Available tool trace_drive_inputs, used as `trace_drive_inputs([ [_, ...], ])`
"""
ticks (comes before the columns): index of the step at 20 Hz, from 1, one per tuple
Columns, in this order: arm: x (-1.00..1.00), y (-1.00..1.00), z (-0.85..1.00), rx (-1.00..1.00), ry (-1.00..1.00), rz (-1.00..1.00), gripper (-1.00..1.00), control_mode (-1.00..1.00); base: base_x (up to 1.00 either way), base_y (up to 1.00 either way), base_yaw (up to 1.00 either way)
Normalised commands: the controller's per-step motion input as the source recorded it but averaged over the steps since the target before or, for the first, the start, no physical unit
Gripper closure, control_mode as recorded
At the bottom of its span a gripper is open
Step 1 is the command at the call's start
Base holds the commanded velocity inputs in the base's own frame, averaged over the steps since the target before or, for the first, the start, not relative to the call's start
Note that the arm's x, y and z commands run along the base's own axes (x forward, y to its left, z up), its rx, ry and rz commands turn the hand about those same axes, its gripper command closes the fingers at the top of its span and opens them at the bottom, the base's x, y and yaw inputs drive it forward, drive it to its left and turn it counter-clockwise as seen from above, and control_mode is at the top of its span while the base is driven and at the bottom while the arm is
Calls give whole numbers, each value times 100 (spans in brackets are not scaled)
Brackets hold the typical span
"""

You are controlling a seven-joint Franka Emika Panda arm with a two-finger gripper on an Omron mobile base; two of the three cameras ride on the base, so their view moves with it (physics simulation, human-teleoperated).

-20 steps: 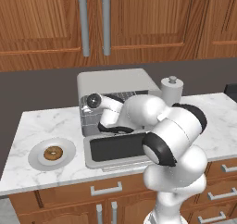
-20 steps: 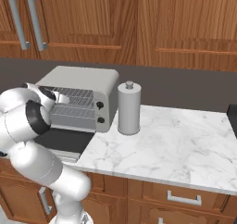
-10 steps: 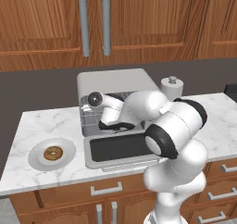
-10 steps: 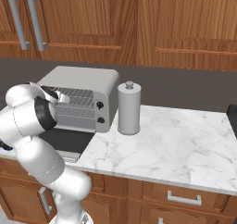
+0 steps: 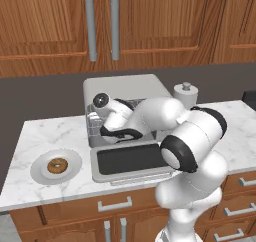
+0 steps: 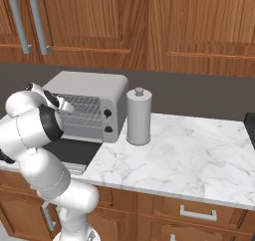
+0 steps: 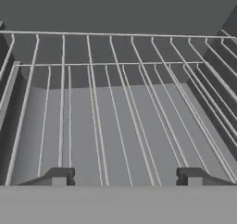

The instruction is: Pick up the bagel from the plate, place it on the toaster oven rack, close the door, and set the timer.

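Reaching into the oven over the toaster oven rack [image 7: 120,107], the jaws stand apart and seemingly empty; the bagel [image 5: 57,165] sits on the plate [image 5: 37,173].

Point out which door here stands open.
The toaster oven's dark-glass door, folded down flat over the marble counter; the wooden cabinet doors are shut.

bagel [image 5: 57,165]: one
plate [image 5: 40,175]: one
toaster oven [image 6: 110,93]: one
rack [image 7: 115,102]: one
canister [image 6: 138,116]: one
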Motion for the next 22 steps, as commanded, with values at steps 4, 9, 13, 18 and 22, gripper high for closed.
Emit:
trace_drive_inputs([
  [4, -78, 0, -86, 0, 37, -9, -100, -100, 0, 0, 0],
  [9, -95, 0, -91, 0, 43, -11, -100, -100, 0, 0, 0],
  [13, -100, 0, -100, 0, 44, -10, -100, -100, 0, 0, 0],
  [18, -100, 0, -100, -6, 45, -11, -100, -100, 0, 0, 0],
  [22, -100, 0, -100, -13, 49, -12, -100, -100, 0, 0, 0],
])
